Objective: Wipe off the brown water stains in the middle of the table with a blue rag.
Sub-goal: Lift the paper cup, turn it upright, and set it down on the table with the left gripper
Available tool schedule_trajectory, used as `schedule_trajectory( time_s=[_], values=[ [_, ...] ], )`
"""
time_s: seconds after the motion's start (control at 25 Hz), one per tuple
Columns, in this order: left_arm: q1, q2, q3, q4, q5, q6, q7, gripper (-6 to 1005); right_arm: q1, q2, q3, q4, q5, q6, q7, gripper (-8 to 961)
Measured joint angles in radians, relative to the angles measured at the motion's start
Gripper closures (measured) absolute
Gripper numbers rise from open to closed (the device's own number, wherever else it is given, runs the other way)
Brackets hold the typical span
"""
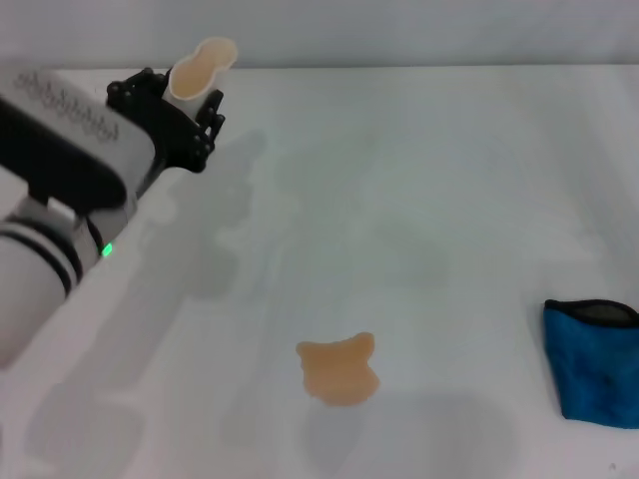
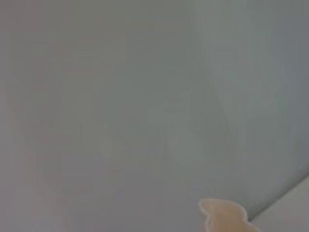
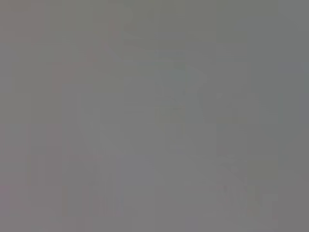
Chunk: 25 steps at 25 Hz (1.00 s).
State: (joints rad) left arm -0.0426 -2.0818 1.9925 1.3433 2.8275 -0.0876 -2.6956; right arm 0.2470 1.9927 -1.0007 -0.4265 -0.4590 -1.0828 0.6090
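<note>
The brown water stains (image 1: 340, 368) form a small lobed orange-brown puddle on the white table (image 1: 419, 210), near the front middle. The blue rag (image 1: 594, 360) with its dark edge lies folded at the right edge of the head view, well apart from the puddle. At the far left my left gripper (image 1: 190, 100) is shut on a white paper cup (image 1: 200, 66), squeezed oval and held above the table. The cup's rim (image 2: 223, 215) shows in the left wrist view. My right gripper is out of view, and the right wrist view shows only a blank grey field.
My left arm (image 1: 60, 200) reaches in from the left and casts soft shadows on the table beside the puddle. The table's back edge runs along the top of the head view.
</note>
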Motion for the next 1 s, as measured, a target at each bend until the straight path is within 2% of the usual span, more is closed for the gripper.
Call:
schedule_trajectory(
  time_s=[0.16, 0.24, 0.28, 0.48, 0.52, 0.6, 0.64, 0.68, 0.72, 0.76, 1.0],
  values=[
    [0.031, -0.002, 0.099, -0.133, -0.013, -0.294, 0.029, 571, 0.0, 0.0, 0.002, 0.0, 0.002, 0.0, 0.0, 87],
    [0.038, -0.003, 0.166, -0.223, -0.081, -0.486, 0.051, 572, 0.0, 0.0, 0.002, 0.0, 0.002, 0.006, 0.0, 87],
    [0.038, -0.003, 0.166, -0.223, -0.081, -0.486, 0.051, 572, 0.0, 0.0, 0.002, 0.0, 0.002, 0.006, 0.0, 87],
    [0.034, -0.002, 0.329, -0.376, -0.299, -0.782, 0.098, 573, 0.002, 0.0, 0.013, 0.007, 0.002, 0.013, 0.0, 88],
    [0.034, -0.002, 0.329, -0.376, -0.299, -0.782, 0.098, 568, 0.003, 0.0, 0.014, 0.008, 0.003, 0.013, 0.0, 88],
    [0.03, -0.002, 0.428, -0.458, -0.438, -0.917, 0.091, 558, 0.007, 0.0, 0.015, 0.01, 0.004, 0.018, -0.002, 88],
    [0.03, -0.002, 0.428, -0.458, -0.438, -0.917, 0.091, 553, 0.009, 0.0, 0.015, 0.01, 0.004, 0.021, -0.003, 88],
    [0.026, -0.001, 0.475, -0.495, -0.511, -0.975, 0.063, 548, 0.011, 0.0, 0.016, 0.01, 0.004, 0.024, -0.006, 88],
    [0.026, -0.001, 0.475, -0.495, -0.511, -0.975, 0.063, 543, 0.012, 0.0, 0.016, 0.01, 0.004, 0.027, -0.01, 88],
    [0.021, -0.001, 0.516, -0.536, -0.56, -1.024, 0.037, 538, 0.013, 0.0, 0.016, 0.01, 0.004, 0.03, -0.013, 88],
    [0.001, -0.003, 0.556, -0.646, -0.619, -1.096, -0.089, 508, 0.024, 0.001, 0.016, 0.012, 0.004, 0.053, -0.025, 88]
  ],
)
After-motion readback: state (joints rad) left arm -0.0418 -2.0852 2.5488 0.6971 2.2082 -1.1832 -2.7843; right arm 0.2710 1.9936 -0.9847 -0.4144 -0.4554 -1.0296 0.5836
